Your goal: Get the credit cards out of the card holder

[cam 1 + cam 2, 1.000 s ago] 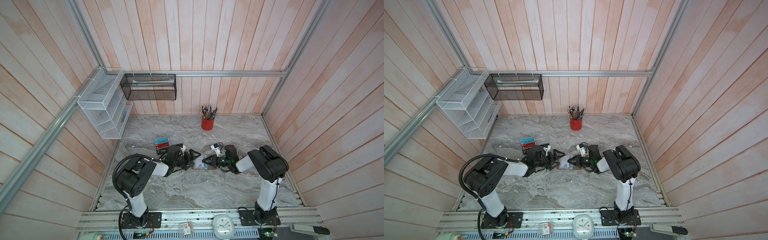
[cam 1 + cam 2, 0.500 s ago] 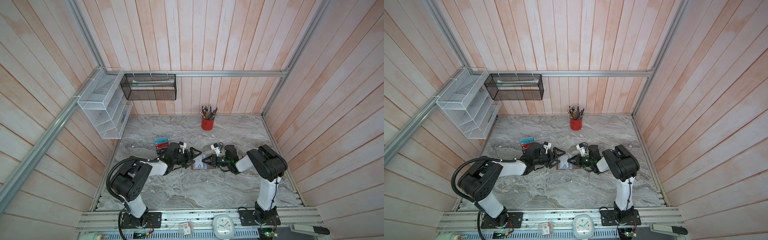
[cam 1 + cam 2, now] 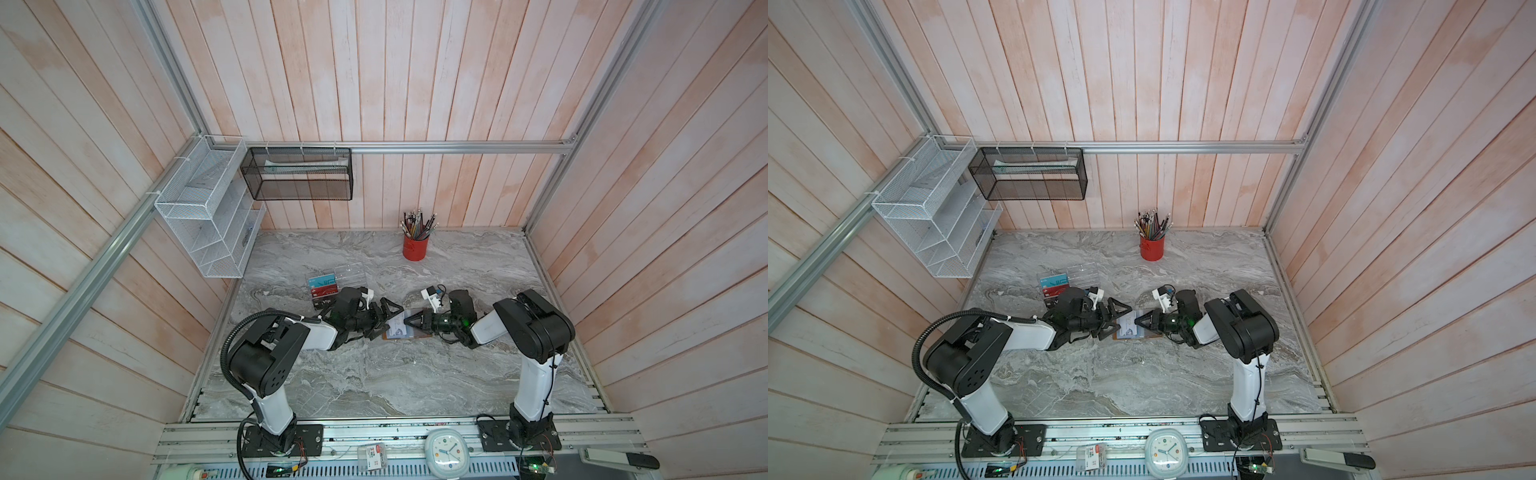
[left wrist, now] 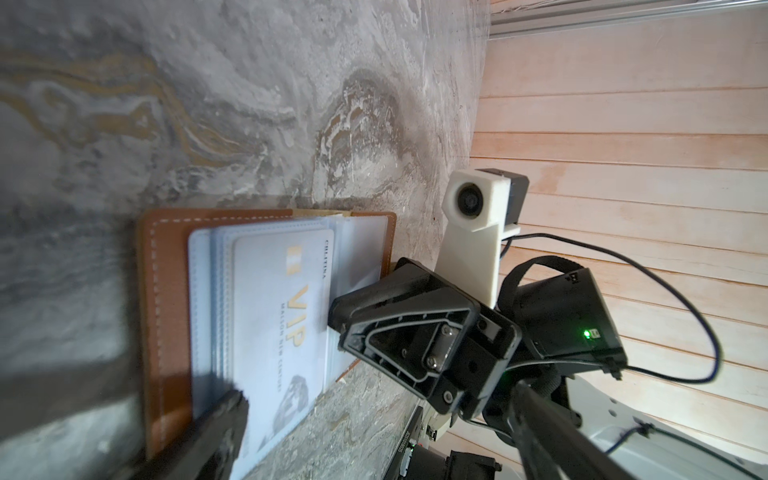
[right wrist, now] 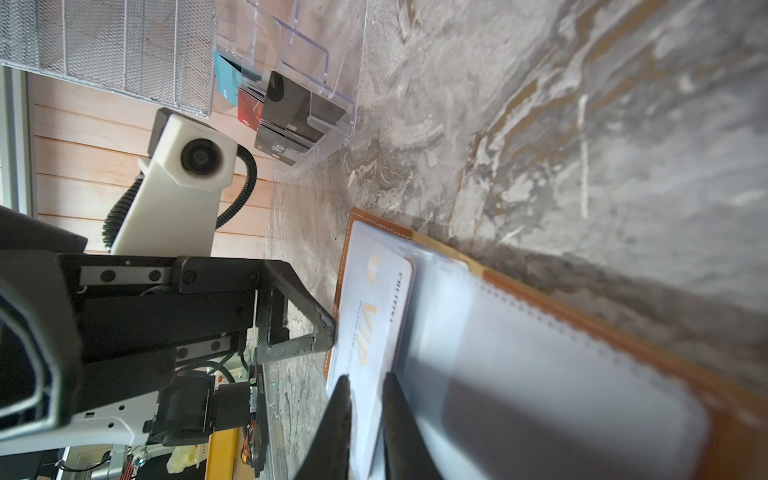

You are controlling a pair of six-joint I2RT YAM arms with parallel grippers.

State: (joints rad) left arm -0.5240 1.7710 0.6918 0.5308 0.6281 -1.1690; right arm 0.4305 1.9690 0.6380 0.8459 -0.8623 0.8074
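At mid table (image 3: 374, 374), the holder (image 4: 166, 291) lay open; right fingers (image 5: 338, 424) stood slightly apart at the silver card's edge, left fingers (image 5: 307, 332) spread wide. Other cards lay in the clear tray; the silver one remained.

Tan card holder (image 4: 166, 291) lies open; whitish card (image 4: 270, 311) seemingly partly out.

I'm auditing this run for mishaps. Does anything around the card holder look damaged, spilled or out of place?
Nothing looks damaged or spilled. The card holder lies open, its plastic sleeves fanned. The right gripper is slightly open at the whitish-silver card's edge, and the left gripper stands wide open at the holder's opposite end.
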